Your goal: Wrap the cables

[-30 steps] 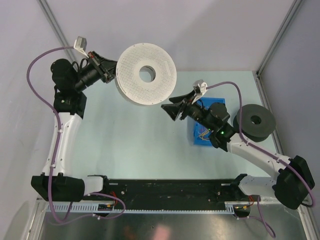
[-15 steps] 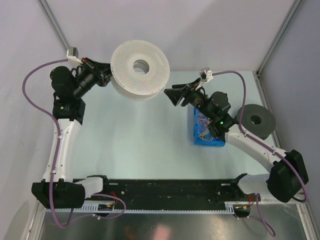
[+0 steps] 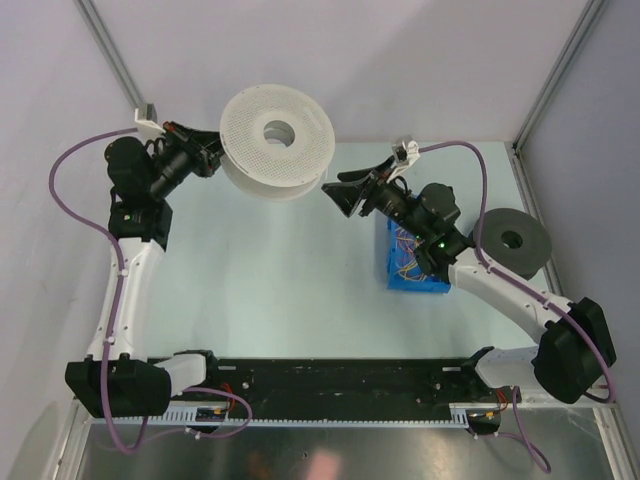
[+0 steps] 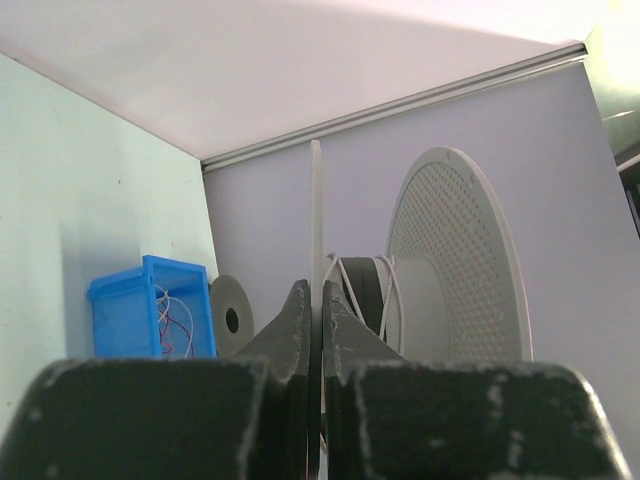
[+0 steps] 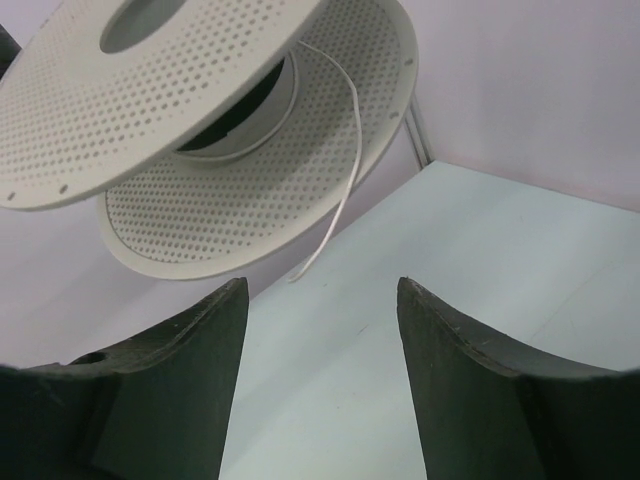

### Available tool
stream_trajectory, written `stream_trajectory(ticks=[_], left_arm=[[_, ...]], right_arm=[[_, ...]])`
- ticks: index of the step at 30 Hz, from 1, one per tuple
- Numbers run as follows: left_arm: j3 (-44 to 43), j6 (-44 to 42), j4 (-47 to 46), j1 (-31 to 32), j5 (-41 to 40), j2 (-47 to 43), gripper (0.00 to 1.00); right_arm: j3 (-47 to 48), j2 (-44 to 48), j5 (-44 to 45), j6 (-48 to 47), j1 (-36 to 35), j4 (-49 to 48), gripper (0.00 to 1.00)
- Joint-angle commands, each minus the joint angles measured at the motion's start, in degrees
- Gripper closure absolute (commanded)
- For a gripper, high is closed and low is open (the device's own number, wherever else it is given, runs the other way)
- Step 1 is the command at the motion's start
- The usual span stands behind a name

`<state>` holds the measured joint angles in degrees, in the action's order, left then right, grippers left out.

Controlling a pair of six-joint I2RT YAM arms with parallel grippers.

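Note:
My left gripper (image 3: 216,150) is shut on the thin rim of a white perforated spool (image 3: 275,140) and holds it in the air at the back. In the left wrist view the jaws (image 4: 315,292) pinch that flange (image 4: 316,200). A white wire (image 5: 342,190) hangs loose from the spool's hub. My right gripper (image 3: 336,195) is open and empty just right of the spool, its fingers (image 5: 190,340) below the dangling wire end. The cables (image 3: 408,262), thin coloured wires, lie in a blue bin (image 3: 392,272) under my right arm. They also show in the left wrist view (image 4: 172,318).
A dark grey spool (image 3: 512,240) lies flat at the right of the table, beside the blue bin (image 4: 125,310). Walls with metal posts close the back and both sides. A black rail runs along the near edge.
My left arm has swung the white spool slightly left and down and tilted it flatter. My right gripper has moved up and back toward the spool, uncovering more of the blue bin.

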<state>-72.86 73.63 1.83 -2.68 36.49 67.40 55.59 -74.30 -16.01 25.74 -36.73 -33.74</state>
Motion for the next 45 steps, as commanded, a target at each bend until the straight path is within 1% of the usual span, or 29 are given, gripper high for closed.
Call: stream_trajectory(ticks=[1,15,20,25,27,29,30,31,32,34,39,43,45], left_arm=[[-0.3,2.7,-6.0,-0.6,0.0,-1.8,1.00],[0.9,2.9,-7.0,-0.5,0.7,-2.7,1.00],[1.5,2.9,-7.0,-0.5,1.0,-3.2,1.00],[2.2,2.6,-7.0,-0.5,1.4,-3.7,1.00],[2.3,2.7,-7.0,-0.5,1.4,-3.7,1.00],[2.3,2.7,-7.0,-0.5,1.3,-3.8,1.00],[2.3,2.6,-7.0,-0.5,1.2,-3.8,1.00],[2.3,2.4,-7.0,-0.5,1.0,-3.8,1.00],[2.2,2.1,-6.8,-0.6,0.4,-3.8,1.00],[2.2,1.2,-5.8,-0.6,-2.3,-4.1,1.00],[3.1,-2.0,-3.2,-0.6,-11.9,-4.8,1.00],[3.7,-4.6,2.8,-0.6,-17.4,-4.6,1.00],[3.8,-6.0,5.2,-0.5,-19.4,-4.2,1.00]], right_arm=[[3.3,-1.3,-1.5,-1.5,-0.2,-4.6,0.35],[5.4,-5.2,-2.9,-2.1,0.2,-6.4,0.45],[6.0,-5.8,-3.7,-2.9,0.5,-6.5,0.52],[6.7,-6.3,-4.6,-3.2,1.1,-6.4,0.56],[6.8,-6.6,-4.5,-3.1,1.0,-6.2,0.61],[6.8,-6.8,-4.6,-3.3,1.0,-6.2,0.71],[6.8,-6.9,-4.7,-3.6,0.8,-6.2,0.77],[6.8,-6.8,-4.9,-4.0,0.6,-6.3,0.86],[6.8,-6.9,-5.2,-4.6,0.3,-6.2,0.93],[6.8,-6.5,-5.8,-6.4,-0.4,-4.9,0.98],[6.8,-4.1,-6.5,-14.2,-3.0,3.9,1.00],[6.8,-1.6,-5.2,-21.4,-4.9,11.1,1.00],[6.8,-0.6,-4.9,-26.5,-6.2,14.5,1.00]])
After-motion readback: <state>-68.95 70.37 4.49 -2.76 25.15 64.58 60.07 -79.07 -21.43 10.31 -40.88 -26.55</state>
